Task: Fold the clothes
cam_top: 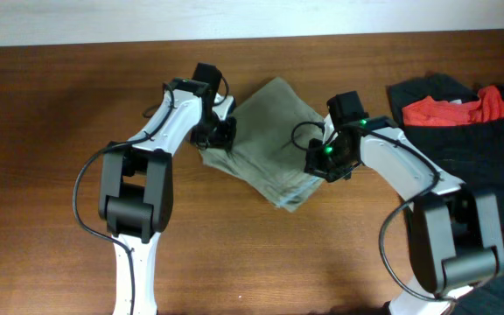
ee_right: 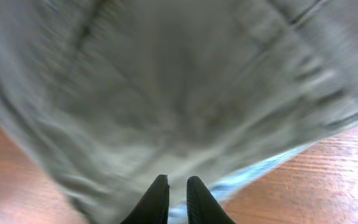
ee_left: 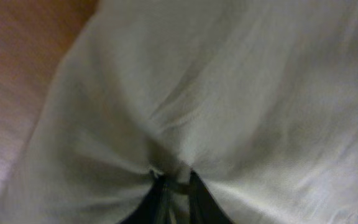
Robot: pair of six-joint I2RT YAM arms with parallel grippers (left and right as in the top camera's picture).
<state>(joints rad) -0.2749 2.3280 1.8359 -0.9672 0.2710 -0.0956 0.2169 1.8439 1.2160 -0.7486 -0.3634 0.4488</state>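
Shorts (cam_top: 269, 144) on wooden table (cam_top: 42, 184)

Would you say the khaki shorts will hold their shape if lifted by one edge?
Probably not: the shorts pucker into creases at the left claw, so they look floppy. The stacked layers at their lower corner may slide apart. Pushed, such thin cloth would likely bunch rather than slide.

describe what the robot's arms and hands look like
The left arm and right arm are white tubular links with bulky black joint housings and thin black cables looping alongside. The left hand and right hand are black with tapered fingers; a green light glows at the right one.
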